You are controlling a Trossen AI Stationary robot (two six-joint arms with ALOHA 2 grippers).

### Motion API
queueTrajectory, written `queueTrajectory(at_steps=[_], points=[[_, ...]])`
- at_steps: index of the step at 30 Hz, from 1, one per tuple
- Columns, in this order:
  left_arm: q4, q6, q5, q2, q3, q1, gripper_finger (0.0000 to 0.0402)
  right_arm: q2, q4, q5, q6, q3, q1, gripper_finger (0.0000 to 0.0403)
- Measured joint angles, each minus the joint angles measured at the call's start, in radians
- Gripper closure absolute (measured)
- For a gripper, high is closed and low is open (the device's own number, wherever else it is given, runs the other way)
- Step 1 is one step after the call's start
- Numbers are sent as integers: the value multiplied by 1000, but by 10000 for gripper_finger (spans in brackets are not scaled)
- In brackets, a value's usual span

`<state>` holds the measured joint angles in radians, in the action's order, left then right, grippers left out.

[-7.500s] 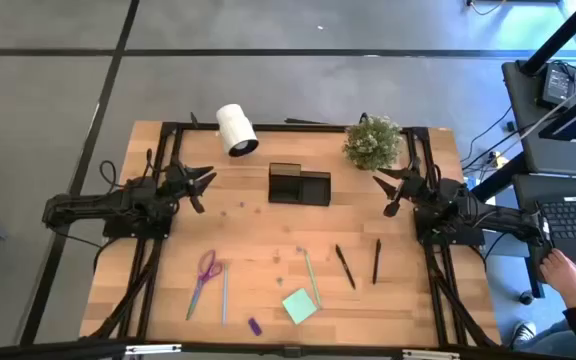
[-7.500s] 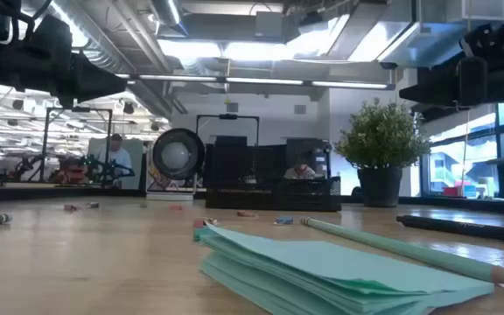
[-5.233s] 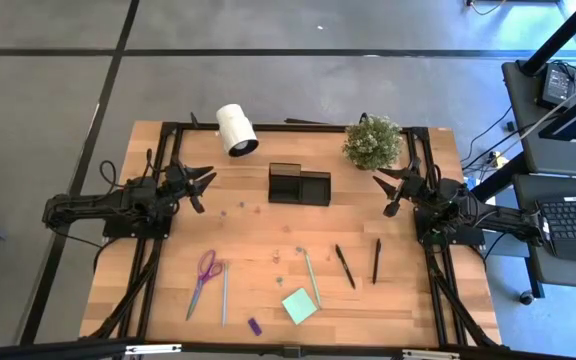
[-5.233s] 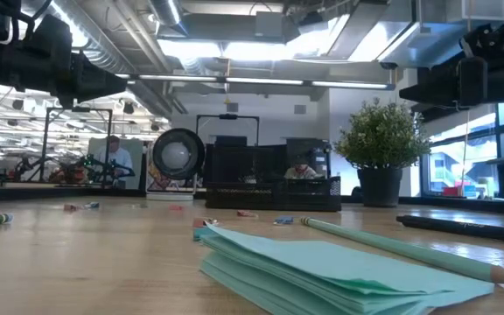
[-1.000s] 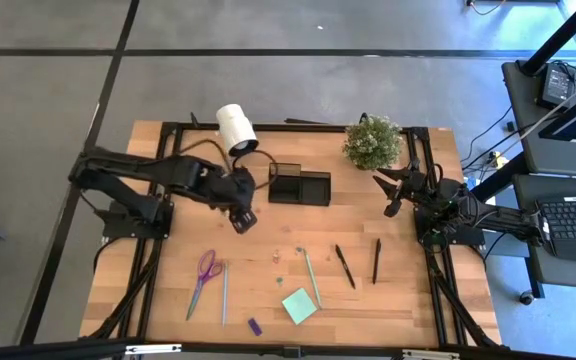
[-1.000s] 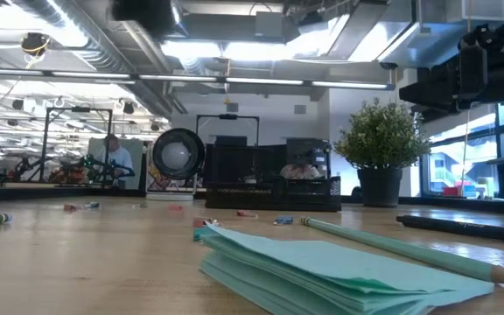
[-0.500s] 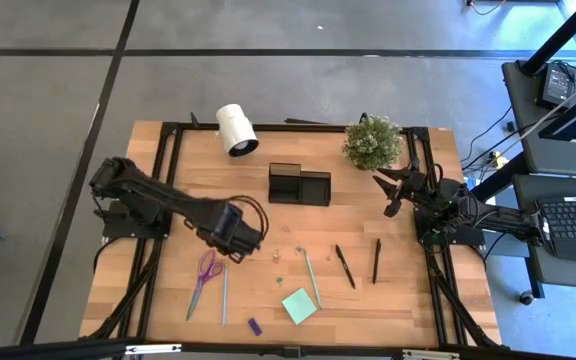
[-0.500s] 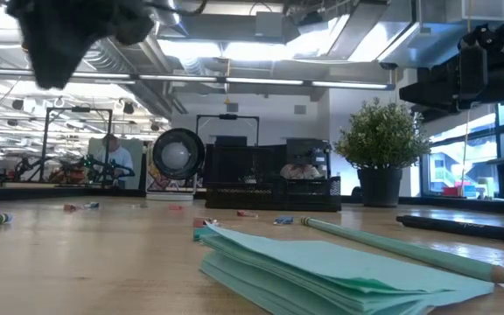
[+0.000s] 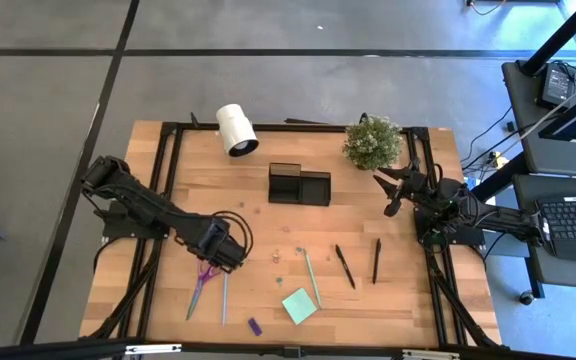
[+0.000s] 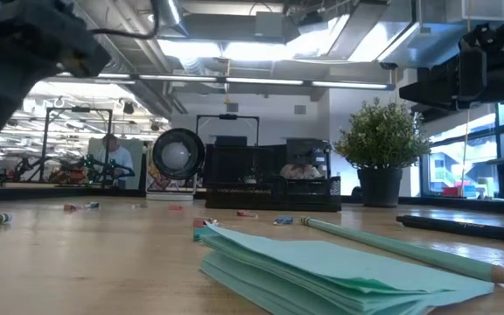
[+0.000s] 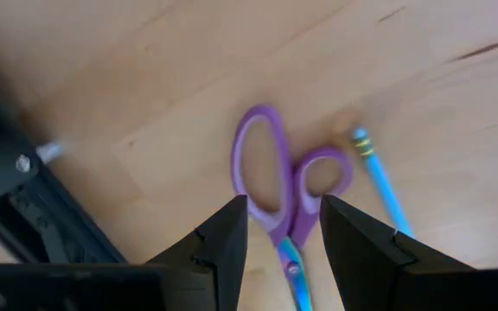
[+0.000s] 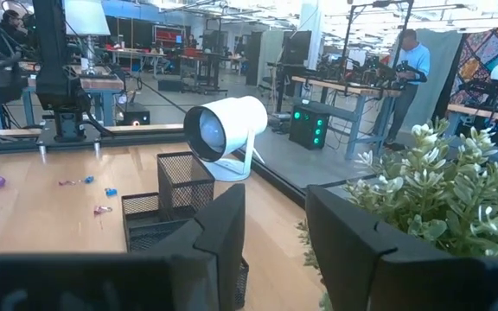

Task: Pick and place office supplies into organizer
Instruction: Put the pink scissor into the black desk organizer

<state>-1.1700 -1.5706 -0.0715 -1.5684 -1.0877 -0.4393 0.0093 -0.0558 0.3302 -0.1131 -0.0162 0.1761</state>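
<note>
Purple-handled scissors [image 9: 203, 283] lie flat on the table's near left, with a blue pencil [image 9: 224, 296] beside them. My left gripper [image 9: 222, 256] hangs open above the scissors' handle loops [image 11: 277, 181], pointing down; its fingers stand on either side of the handles and touch nothing. A pale green pencil [image 9: 311, 277], two black pens [image 9: 344, 266] [image 9: 376, 260], a mint-green sticky pad [image 9: 299, 305] and a small purple piece [image 9: 254, 326] lie nearer the middle. The black organizer [image 9: 299, 186] stands at the far middle. My right gripper [image 9: 393, 190] waits open at the right.
A white lamp stands at the far left and a small green plant [image 9: 373, 142] stands at the far right. Tiny bits of debris [image 9: 278, 254] dot the wood between the organizer and the pens. A person's workstation [image 9: 568, 215] stands beyond the right edge.
My left gripper has swung from the table's left side toward its near edge, gone down over the scissors and rolled about its wrist. Its fingers have stayed open. Nothing on the table has moved.
</note>
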Motion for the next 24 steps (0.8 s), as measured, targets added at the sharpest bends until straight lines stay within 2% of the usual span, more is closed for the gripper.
queueTrajectory(at_steps=[8,15,24], points=[[199,-95,-27,0,78,-35,261,0,0,0,0,0,0,274],[240,-186,-56,0,140,-59,261,0,0,0,0,0,0,274],[342,-200,-62,-13,191,-60,261,0,1,0,0,0,0,274]])
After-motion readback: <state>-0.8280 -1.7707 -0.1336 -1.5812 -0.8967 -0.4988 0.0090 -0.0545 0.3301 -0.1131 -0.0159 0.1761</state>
